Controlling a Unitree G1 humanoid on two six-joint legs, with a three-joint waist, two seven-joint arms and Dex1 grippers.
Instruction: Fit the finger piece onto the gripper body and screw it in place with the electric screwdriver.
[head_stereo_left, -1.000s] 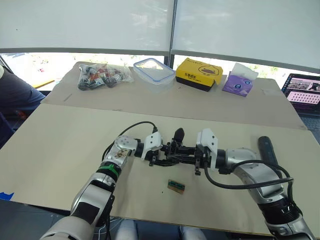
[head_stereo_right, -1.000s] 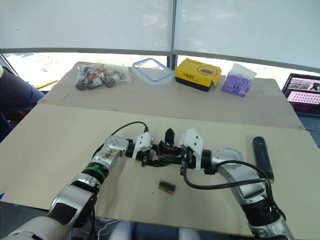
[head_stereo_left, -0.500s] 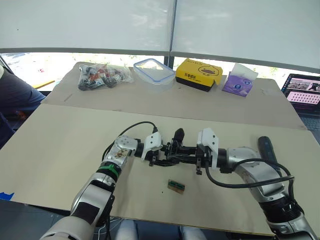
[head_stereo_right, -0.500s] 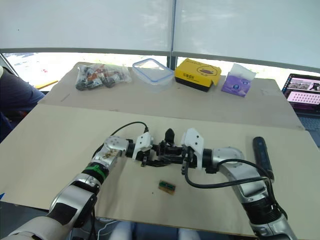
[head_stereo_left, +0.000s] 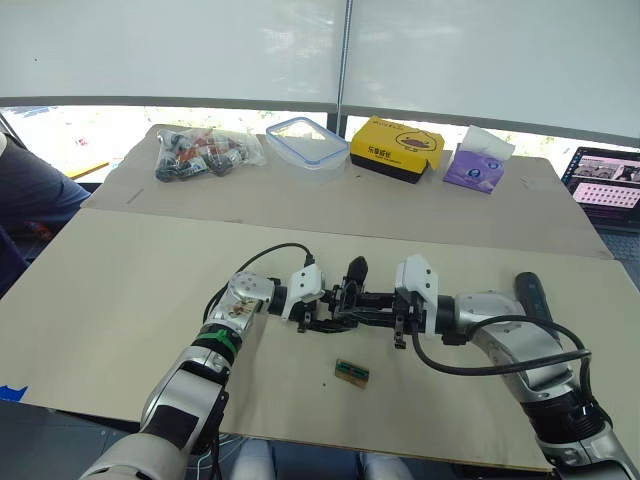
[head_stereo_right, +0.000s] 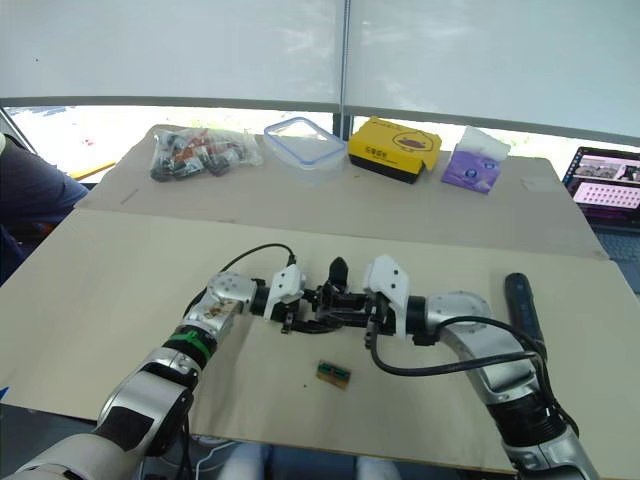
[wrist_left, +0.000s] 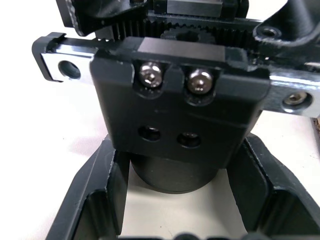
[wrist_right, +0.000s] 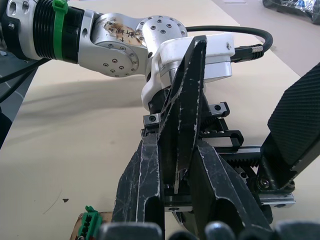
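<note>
Over the middle of the table my left gripper (head_stereo_left: 322, 305) is shut on the gripper body (head_stereo_left: 345, 298), its fingers (wrist_left: 95, 200) clasping the round base. The body's black block with two screws (wrist_left: 175, 115) and its toothed rail face the left wrist camera. One pointed black finger (head_stereo_left: 356, 270) stands up from the body. My right gripper (head_stereo_left: 375, 306) meets it from the right, shut on the finger piece (wrist_right: 182, 115), whose lower end rests against the body's rail (wrist_right: 220, 137). The electric screwdriver (head_stereo_left: 531, 296) lies on the table at the far right, beyond my right forearm.
A small green-brown block (head_stereo_left: 351, 371) lies on the table just in front of the grippers. Along the far table sit a bag of parts (head_stereo_left: 200, 153), a clear container (head_stereo_left: 307, 138), a yellow box (head_stereo_left: 397, 148), a purple tissue pack (head_stereo_left: 477, 160) and a laptop (head_stereo_left: 605, 175). A person's sleeve (head_stereo_left: 25, 195) shows at the left edge.
</note>
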